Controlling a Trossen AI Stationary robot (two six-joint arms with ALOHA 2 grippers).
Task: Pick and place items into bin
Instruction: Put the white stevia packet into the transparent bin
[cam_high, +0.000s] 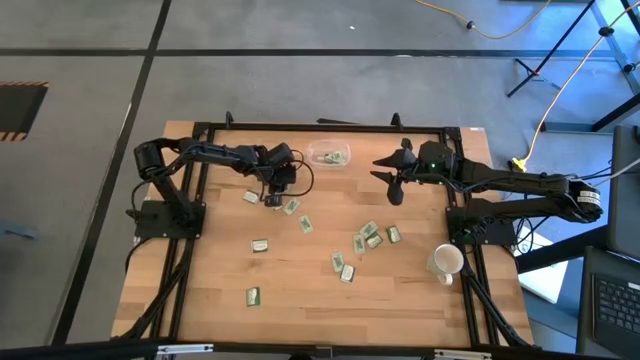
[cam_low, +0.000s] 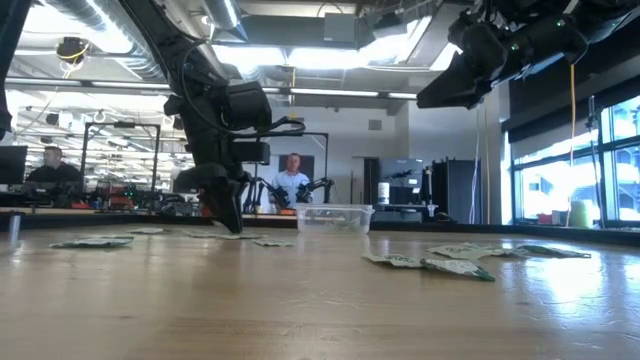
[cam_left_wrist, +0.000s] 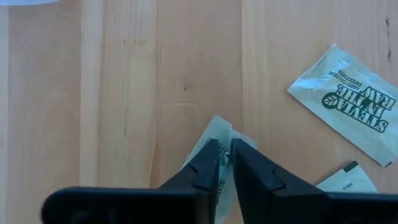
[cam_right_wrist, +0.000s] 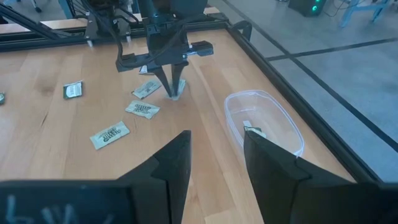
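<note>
Several pale green and white packets lie flat and scattered on the wooden table (cam_high: 330, 300), for instance one packet (cam_high: 259, 245) and a cluster (cam_high: 370, 236). The clear bin (cam_high: 328, 155) stands near the table's far edge with a packet or two inside. My left gripper (cam_high: 272, 198) is down at the table, just left of and nearer than the bin, shut on a packet (cam_left_wrist: 219, 127). My right gripper (cam_right_wrist: 214, 155) hangs open above the table to the right of the bin (cam_right_wrist: 264, 121), touching nothing. My left gripper pinches one packet (cam_left_wrist: 217, 129) between its two fingertips (cam_left_wrist: 208, 158), coming from above and pointing down. Part of the packet shows past the fingertips; the rest is hidden behind the fingers. In the low view the fingertips (cam_low: 228, 222) are at the tabletop; whether the packet is lifted clear, I cannot tell.
A white cup (cam_high: 445, 262) lies near the table's right edge. Two more packets (cam_left_wrist: 348, 102) (cam_high: 291, 207) lie close to my left gripper. Black frame rails (cam_high: 320, 128) run around the table. People and benches show in the room behind, beyond the far edge.
</note>
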